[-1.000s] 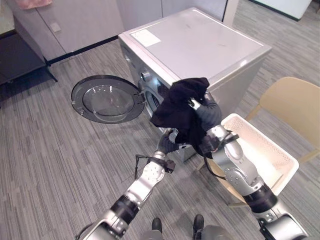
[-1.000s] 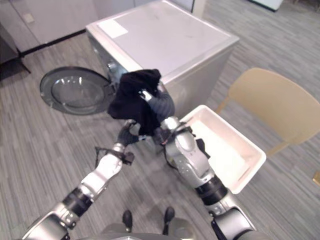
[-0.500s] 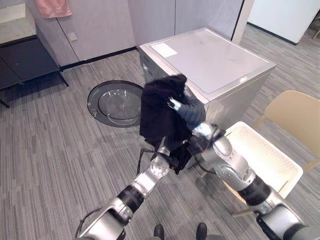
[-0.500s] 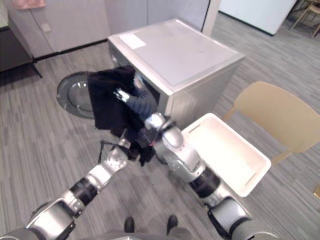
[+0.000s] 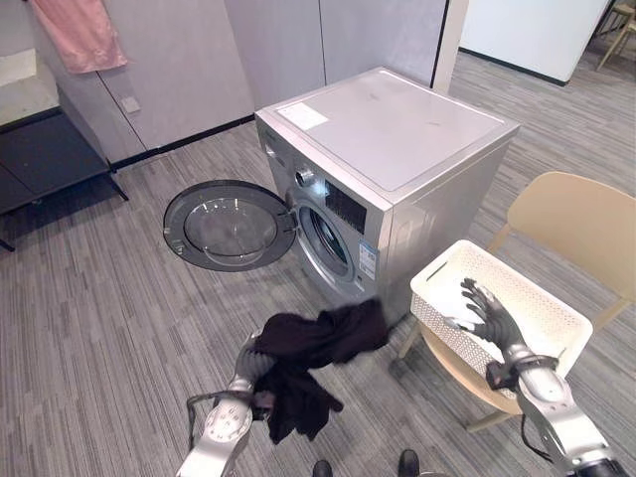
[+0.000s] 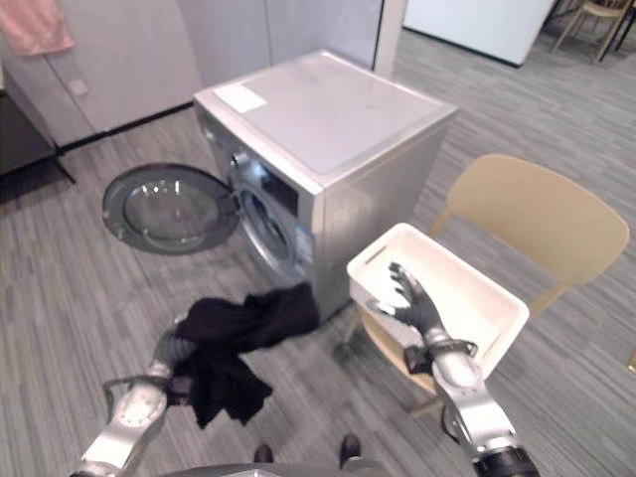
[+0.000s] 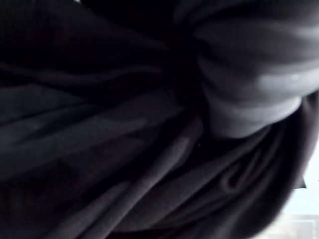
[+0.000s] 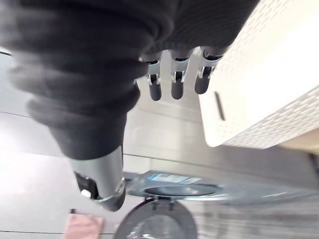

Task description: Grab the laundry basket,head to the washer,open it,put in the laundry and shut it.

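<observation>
A black garment [image 5: 313, 353] hangs low over the floor in front of the washer [image 5: 397, 139], draped over my left hand [image 5: 248, 360]; its folds cover that hand in the left wrist view [image 7: 99, 124]. The washer's round door [image 5: 227, 224] stands swung open to the left, and the drum opening [image 5: 326, 238] is dark. My right hand [image 5: 492, 313] is open, fingers spread, hovering over the white laundry basket [image 5: 442, 318], holding nothing. Its straight fingers [image 8: 172, 82] show in the right wrist view beside the basket's wall [image 8: 269, 119].
The basket rests on a tan chair [image 5: 581, 214] to the right of the washer. A dark low table [image 5: 45, 159] and a pink cloth [image 5: 79, 30] on the wall are at the far left. Grey plank floor lies between me and the open door.
My right hand has let go of the garment and swung right to the basket. The garment has dropped from drum height to near the floor with my left hand. The camera has shifted.
</observation>
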